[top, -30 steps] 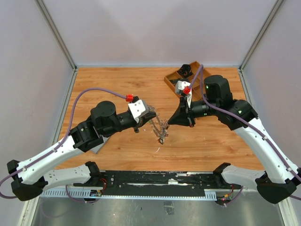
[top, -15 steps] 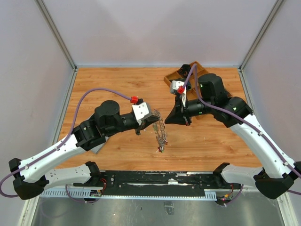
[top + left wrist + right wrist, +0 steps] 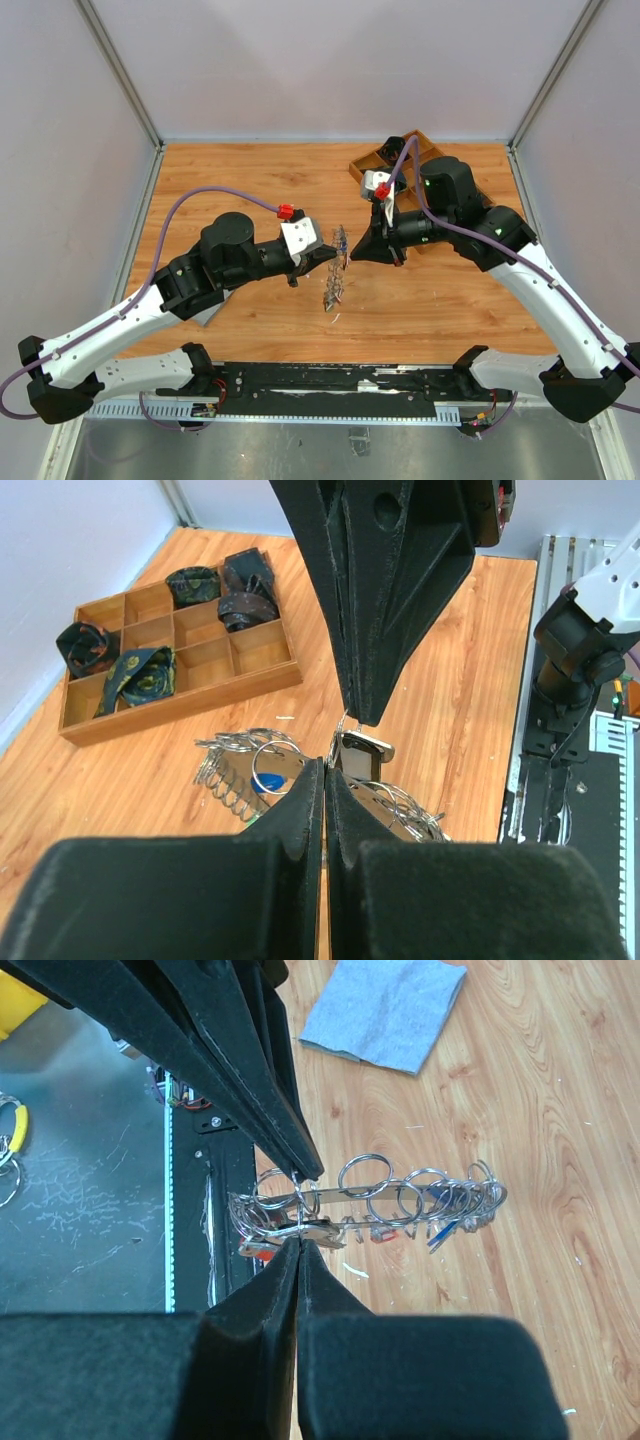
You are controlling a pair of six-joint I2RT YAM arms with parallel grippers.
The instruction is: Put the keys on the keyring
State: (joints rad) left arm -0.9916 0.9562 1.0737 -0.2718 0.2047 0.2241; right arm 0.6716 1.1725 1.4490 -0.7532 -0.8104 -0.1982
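Large silver metal keyring (image 3: 390, 1192) hangs above wooden desk (image 3: 230, 170), several small silver tagged keys (image 3: 445, 1222) already strung. Left tool (image 3: 325, 766) pinched shut on keyring; right tool (image 3: 298, 1245) pinched on one key (image 3: 362, 750), apparently mid-threading.

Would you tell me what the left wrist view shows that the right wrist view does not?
Only the left wrist view shows the tray, with dark items in some of its compartments. Only the right wrist view shows the blue-grey cloth lying on the table. Both show the keyring held above the table, with the left gripper and the right gripper shut on it, tips close together.
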